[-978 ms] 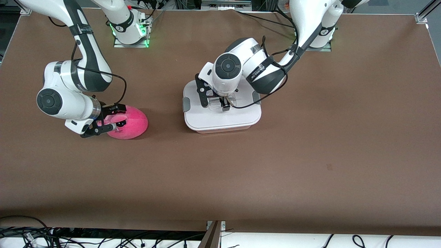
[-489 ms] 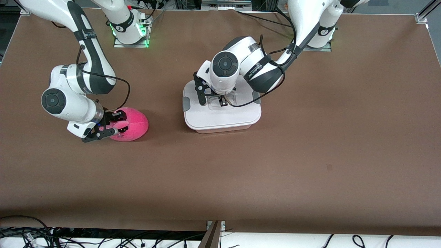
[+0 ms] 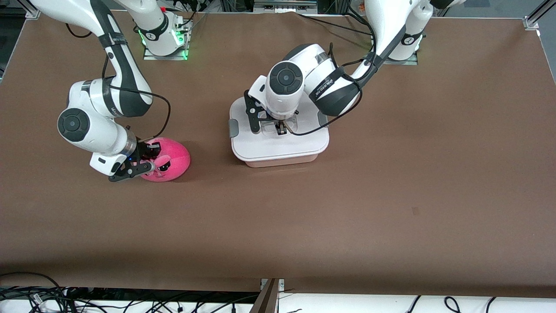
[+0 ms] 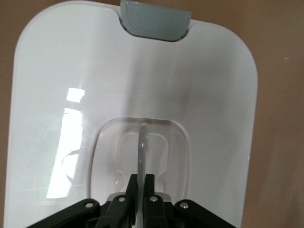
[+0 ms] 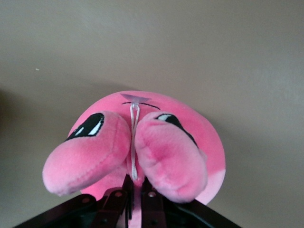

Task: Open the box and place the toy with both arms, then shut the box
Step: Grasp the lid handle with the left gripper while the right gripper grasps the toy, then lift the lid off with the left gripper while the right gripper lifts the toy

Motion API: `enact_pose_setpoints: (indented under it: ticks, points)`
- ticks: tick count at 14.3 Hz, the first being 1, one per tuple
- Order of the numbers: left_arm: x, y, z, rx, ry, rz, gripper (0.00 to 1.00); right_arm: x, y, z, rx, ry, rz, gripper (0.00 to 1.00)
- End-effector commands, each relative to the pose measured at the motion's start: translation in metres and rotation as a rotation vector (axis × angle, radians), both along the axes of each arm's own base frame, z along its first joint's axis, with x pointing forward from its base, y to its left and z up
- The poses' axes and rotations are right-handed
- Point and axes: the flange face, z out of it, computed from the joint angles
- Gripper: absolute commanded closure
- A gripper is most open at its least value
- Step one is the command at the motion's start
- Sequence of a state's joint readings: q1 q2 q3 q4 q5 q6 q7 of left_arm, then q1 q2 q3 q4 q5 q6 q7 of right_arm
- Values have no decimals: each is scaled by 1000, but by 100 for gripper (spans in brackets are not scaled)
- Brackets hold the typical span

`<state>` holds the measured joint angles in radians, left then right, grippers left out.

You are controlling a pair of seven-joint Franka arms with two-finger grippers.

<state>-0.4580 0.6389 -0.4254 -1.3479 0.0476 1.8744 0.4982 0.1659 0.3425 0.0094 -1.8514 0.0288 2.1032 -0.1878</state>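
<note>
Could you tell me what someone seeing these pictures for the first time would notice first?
Most likely the bright pink toy on the brown table, toward the right arm's end, with the right gripper shut on it. Next, the white-lidded box near the middle of the table, its lid on, where the left gripper is pinched shut on the clear centre handle.
</note>
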Motion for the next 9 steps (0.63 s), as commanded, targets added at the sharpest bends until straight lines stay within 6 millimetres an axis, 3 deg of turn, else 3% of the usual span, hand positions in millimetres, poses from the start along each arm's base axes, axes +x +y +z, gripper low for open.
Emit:
enact_pose_setpoints:
  ticks: [1, 3, 5, 7, 9]
  points:
    - [-18, 1, 51, 25, -14, -34, 100, 11, 15, 45, 12, 31, 76, 100]
    - [-15, 14, 78, 55, -4, -28, 100, 16, 18, 67, 21, 38, 149, 100]
    - [0, 38, 104, 79, 6, 3, 100, 17, 37, 95, 37, 47, 258, 100]
    - [25, 83, 122, 121, 49, 58, 100, 12, 64, 124, 55, 58, 337, 100]
    - [64, 156, 126, 148, 107, 69, 100, -2, 105, 138, 81, 53, 419, 100]
